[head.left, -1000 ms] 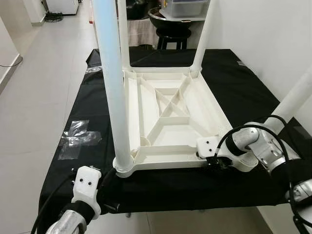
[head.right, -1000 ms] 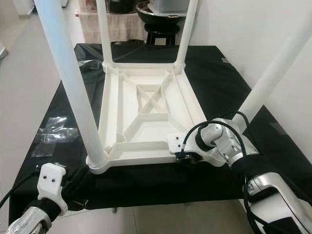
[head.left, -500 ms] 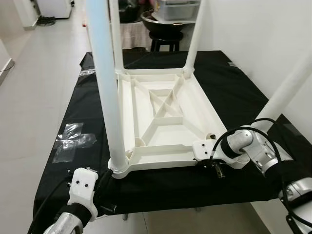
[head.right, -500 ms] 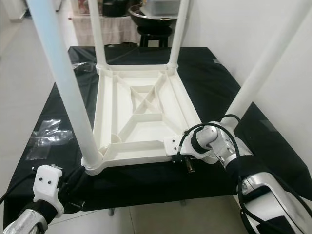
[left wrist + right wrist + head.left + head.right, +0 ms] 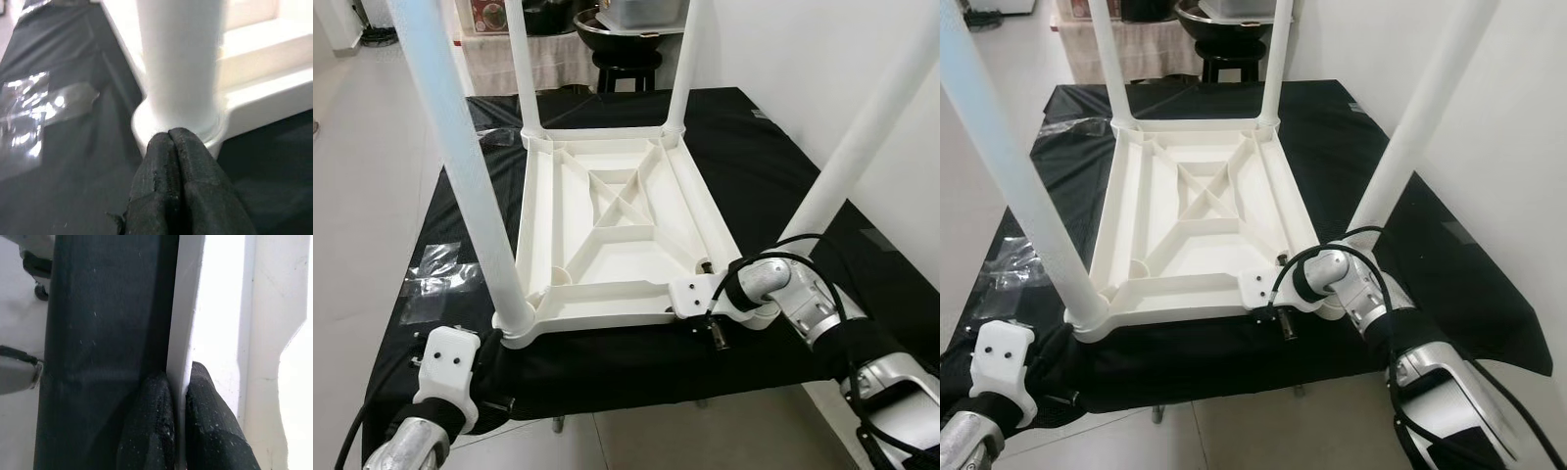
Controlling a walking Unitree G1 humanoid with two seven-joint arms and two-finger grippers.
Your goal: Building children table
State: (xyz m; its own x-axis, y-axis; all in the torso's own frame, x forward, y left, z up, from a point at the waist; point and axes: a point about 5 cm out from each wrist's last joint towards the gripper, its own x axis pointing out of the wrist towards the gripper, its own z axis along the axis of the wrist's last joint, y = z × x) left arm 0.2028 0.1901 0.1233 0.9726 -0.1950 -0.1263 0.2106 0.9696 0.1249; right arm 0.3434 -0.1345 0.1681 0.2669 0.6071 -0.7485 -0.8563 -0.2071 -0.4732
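A white children's table top (image 5: 607, 308) lies upside down on a black cloth. Four white legs stand in its corners: two near legs and two far legs (image 5: 521, 69) (image 5: 680, 69). The near right leg (image 5: 862, 137) slants up to the right behind my right arm. My right gripper (image 5: 178, 369) is shut on the top's near rim, one finger on each side. My left gripper (image 5: 169, 134) is shut, its tips against the foot of the near left leg (image 5: 181, 73).
Crossed strips of clear tape lie on the cloth at the left. At the back stand a black stool (image 5: 626, 69) with a basin on it. A white wall runs along the right. The cloth's front edge (image 5: 636, 392) drops off just before me.
The whole picture has shifted, so my head moved. My right wrist has turned slightly while staying at the near rim. The left gripper stays by the near left leg.
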